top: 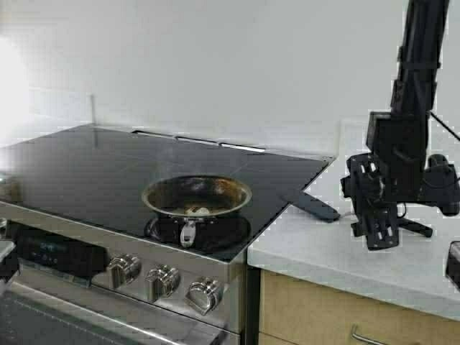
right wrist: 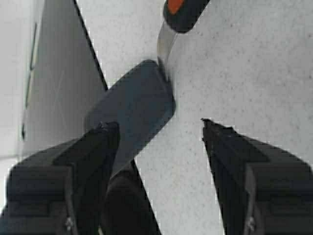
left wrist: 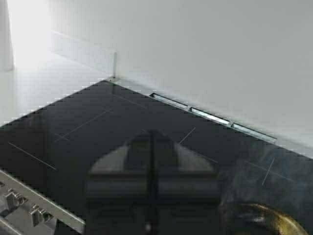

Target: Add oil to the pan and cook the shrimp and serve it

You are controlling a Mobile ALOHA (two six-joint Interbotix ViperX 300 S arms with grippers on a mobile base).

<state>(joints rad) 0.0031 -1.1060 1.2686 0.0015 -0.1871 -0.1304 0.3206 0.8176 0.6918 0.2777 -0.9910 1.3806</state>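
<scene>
The pan (top: 197, 195), steel with a brown-stained inside, sits on the front burner of the black cooktop (top: 86, 162), its short handle toward me. A small pale shrimp (top: 200, 210) lies near the pan's front wall. My right gripper (top: 377, 231) hangs open over the white counter (top: 323, 251), right of the stove. In the right wrist view the open right gripper (right wrist: 157, 126) is just above a dark spatula blade (right wrist: 132, 105), holding nothing. My left gripper (left wrist: 152, 136) is shut and empty above the cooktop, with the pan's rim (left wrist: 274, 220) beside it. The oil is out of view.
The spatula (top: 310, 204) lies across the seam between cooktop and counter; its orange-and-black handle (right wrist: 181, 12) points away over the counter. Thin smoke (left wrist: 264, 176) rises near the pan. Stove knobs (top: 164, 280) line the front panel. A white wall closes the back.
</scene>
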